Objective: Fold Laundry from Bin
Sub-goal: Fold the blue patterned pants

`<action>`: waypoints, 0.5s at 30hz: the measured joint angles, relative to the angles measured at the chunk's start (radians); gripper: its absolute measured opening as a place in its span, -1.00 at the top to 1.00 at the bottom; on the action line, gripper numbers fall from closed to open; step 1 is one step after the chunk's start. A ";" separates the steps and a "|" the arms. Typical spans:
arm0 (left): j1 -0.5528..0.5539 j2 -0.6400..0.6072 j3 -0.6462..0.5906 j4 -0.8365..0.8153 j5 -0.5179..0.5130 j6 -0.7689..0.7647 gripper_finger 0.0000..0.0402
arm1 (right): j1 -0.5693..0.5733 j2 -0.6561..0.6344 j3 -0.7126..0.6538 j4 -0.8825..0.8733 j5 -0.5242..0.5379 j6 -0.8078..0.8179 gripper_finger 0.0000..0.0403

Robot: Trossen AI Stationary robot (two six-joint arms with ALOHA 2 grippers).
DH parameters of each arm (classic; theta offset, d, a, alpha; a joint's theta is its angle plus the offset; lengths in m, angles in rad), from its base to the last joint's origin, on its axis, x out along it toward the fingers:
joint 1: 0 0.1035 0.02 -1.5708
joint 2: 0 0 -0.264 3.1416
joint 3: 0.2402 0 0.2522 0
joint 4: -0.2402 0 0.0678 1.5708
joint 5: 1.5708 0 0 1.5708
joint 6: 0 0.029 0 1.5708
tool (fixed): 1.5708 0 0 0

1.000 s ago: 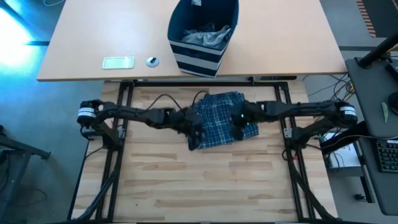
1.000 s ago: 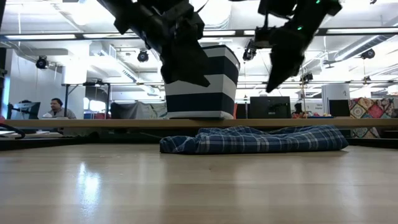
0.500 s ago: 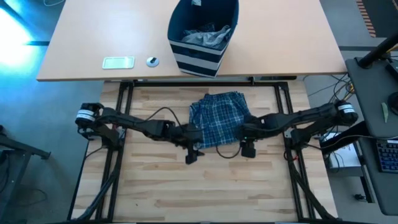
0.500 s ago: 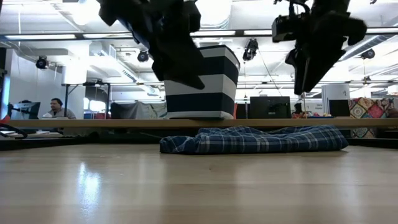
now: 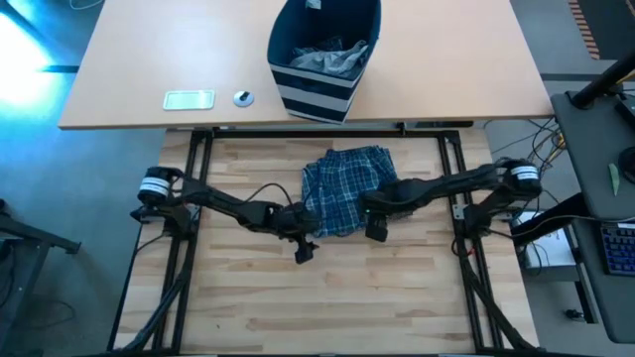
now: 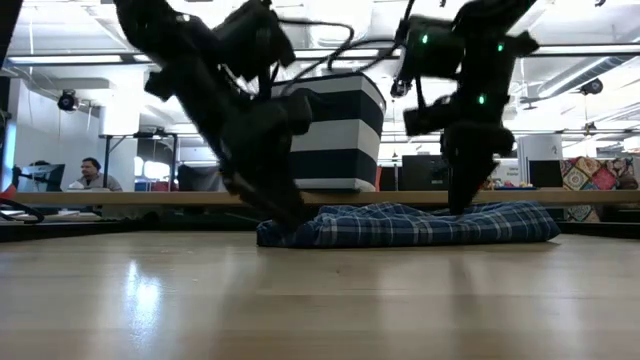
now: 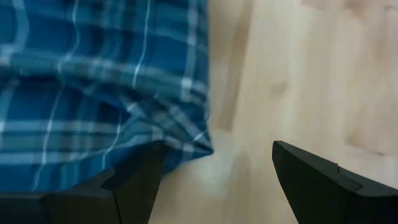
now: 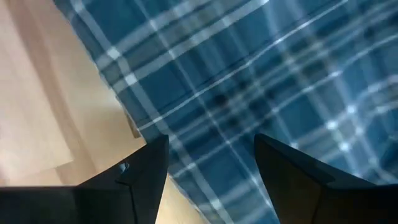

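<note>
Where claws (image 5: 312,236) part: plaid garment (image 5: 345,186) between.

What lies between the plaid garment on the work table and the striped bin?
In the high view, only bare light wood of the work table, then the black frame bar at the desk's edge, separates the plaid garment from the bin.

A pale phone (image 5: 189,99) and small round disc (image 5: 243,97) lie on the tan desk (image 5: 139,59).
</note>
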 joint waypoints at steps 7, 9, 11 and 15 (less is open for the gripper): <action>-0.023 -0.061 -0.064 -0.064 0.082 -0.066 -0.41 | 0.008 0.164 0.003 0.049 -0.159 0.099 -0.15; -0.050 -0.151 -0.078 -0.139 0.087 -0.076 -0.41 | 0.035 0.180 0.021 0.088 -0.233 0.155 -0.15; -0.071 -0.270 -0.088 -0.162 0.065 -0.081 -0.41 | 0.063 0.173 0.067 0.099 -0.279 0.184 -0.14; -0.044 -0.403 -0.114 -0.027 0.014 -0.069 -0.41 | 0.060 0.097 0.165 0.066 -0.289 0.200 -0.16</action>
